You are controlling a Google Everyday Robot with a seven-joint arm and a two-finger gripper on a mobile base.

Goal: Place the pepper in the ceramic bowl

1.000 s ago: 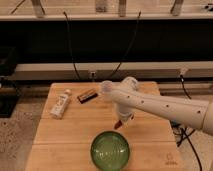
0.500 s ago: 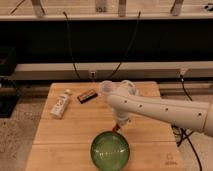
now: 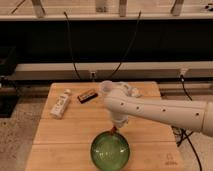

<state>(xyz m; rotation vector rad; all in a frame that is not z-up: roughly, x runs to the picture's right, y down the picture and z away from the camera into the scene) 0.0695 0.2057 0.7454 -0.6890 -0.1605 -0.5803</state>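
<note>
The green ceramic bowl point(image 3: 110, 152) stands at the front middle of the wooden table point(image 3: 55, 135). My white arm reaches in from the right. My gripper point(image 3: 116, 127) points down just above the bowl's far rim. It is shut on the small reddish-brown pepper point(image 3: 114, 131), whose lower end shows under the fingers, right over the rim. Most of the pepper is hidden by the gripper.
A flat dark brown bar point(image 3: 87, 95) and a white bottle point(image 3: 60, 104) lie at the back left of the table. A clear plastic cup point(image 3: 105, 87) stands behind my arm. Black cables hang along the wall behind the table.
My gripper has carried the pepper forward, from over the table's middle to the bowl's far rim. The bowl, the bar and the bottle have not moved.
</note>
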